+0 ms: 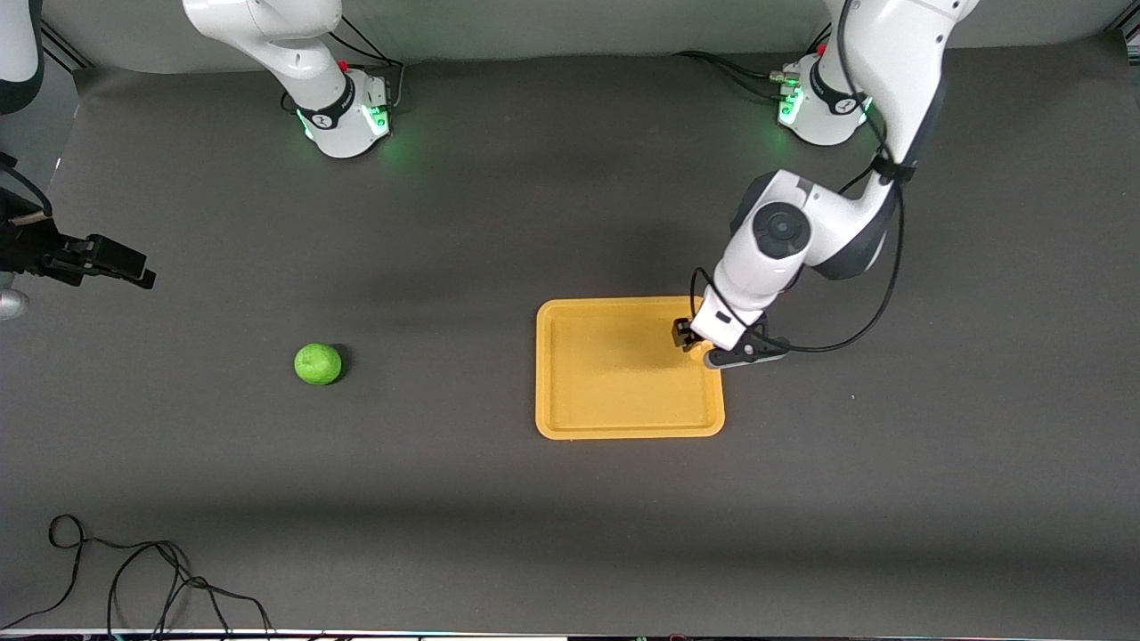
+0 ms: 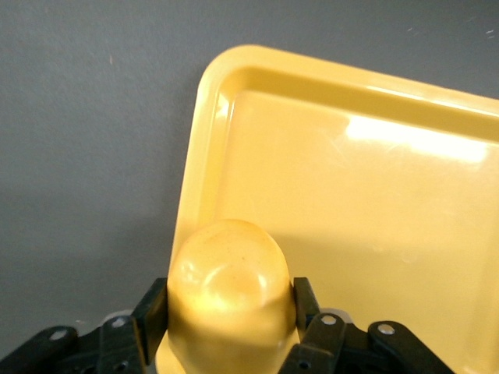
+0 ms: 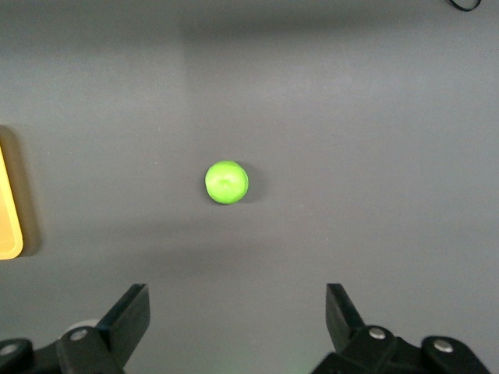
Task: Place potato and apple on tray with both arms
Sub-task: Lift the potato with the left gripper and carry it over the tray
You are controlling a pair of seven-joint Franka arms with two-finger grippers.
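Note:
The orange-yellow tray (image 1: 628, 432) lies flat on the dark table mat. My left gripper (image 1: 699, 343) is shut on the yellow potato (image 2: 230, 288) and holds it low over the tray's corner toward the left arm's end, by the rim (image 2: 204, 140). In the front view the hand hides part of the potato. The green apple (image 1: 318, 364) sits alone on the mat toward the right arm's end. My right gripper (image 1: 125, 265) is open and empty, up in the air at the right arm's end. Its wrist view shows the apple (image 3: 227, 182) well ahead of its fingers (image 3: 132, 312).
Black cables (image 1: 134, 579) lie on the mat at the near corner toward the right arm's end. The two green-lit bases (image 1: 347, 120) stand along the table's back edge. The tray's edge (image 3: 8, 226) shows in the right wrist view.

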